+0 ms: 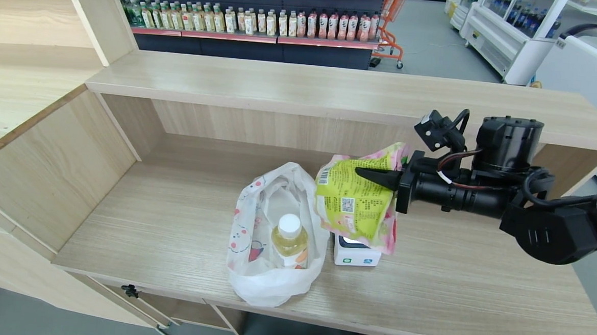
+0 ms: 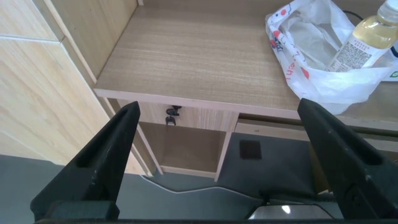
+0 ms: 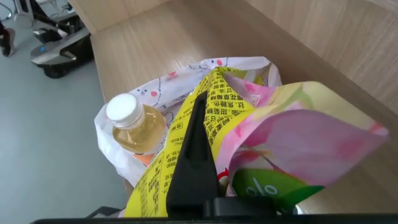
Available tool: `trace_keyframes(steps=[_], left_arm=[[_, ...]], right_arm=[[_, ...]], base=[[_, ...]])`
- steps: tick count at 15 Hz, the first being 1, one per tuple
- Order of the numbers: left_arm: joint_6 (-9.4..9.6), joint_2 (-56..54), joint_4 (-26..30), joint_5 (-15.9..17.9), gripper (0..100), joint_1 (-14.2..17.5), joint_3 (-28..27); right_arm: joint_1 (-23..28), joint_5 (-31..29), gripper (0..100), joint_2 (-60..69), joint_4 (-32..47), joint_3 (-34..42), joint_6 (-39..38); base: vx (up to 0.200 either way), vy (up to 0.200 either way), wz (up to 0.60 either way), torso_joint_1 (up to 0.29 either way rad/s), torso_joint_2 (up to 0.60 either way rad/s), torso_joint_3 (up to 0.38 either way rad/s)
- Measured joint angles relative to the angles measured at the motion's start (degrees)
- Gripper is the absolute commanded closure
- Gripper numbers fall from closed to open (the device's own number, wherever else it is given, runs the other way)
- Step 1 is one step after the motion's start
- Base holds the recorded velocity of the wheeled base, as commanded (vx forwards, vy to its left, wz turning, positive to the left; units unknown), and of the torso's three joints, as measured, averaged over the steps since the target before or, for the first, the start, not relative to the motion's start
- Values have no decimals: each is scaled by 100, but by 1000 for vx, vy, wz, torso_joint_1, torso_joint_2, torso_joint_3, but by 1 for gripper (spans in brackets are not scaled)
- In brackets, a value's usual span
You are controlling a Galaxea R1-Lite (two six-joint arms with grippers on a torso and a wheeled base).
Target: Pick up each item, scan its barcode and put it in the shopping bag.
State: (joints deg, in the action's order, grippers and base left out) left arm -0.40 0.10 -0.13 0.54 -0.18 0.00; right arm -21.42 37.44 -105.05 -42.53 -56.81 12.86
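My right gripper [image 1: 380, 176] is shut on a green and pink snack pouch [image 1: 358, 201], holding it in the air just above a small white scanner box [image 1: 356, 252] on the counter. Left of it the white shopping bag [image 1: 254, 236] stands open with a yellow-drink bottle [image 1: 289, 238] inside. From the right wrist the pouch [image 3: 292, 143] hangs beside the bottle, hiding part of the bag [image 3: 186, 81]. My left gripper [image 2: 217, 155] is open, raised in front of the counter's front edge, with nothing between its fingers. The bag [image 2: 317, 62] and bottle [image 2: 360, 40] lie beyond it.
The wooden counter [image 1: 173, 222] has a raised back ledge [image 1: 333, 92] and a side wall on the left. A cabinet lock [image 2: 172, 115] sits under the front edge. Shelves of bottles [image 1: 250, 19] stand behind the counter.
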Motion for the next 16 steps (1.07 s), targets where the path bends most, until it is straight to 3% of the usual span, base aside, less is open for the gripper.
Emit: trace_keyframes(steps=[2, 9, 16], left_arm=[[0, 1, -7, 0, 0, 5, 0], [-2, 1, -5, 0, 0, 7, 0], [-2, 1, -2, 0, 0, 2, 0]], right_arm=[[0, 0, 100, -72, -27, -79, -2], [-104, -66, 100, -768, -16, -419, 63], [-77, -13, 100, -1000, -22, -280, 51]], base=[[0, 200, 0, 17, 10, 7], [0, 0, 0, 0, 0, 0], [0, 0, 0, 0, 0, 0]])
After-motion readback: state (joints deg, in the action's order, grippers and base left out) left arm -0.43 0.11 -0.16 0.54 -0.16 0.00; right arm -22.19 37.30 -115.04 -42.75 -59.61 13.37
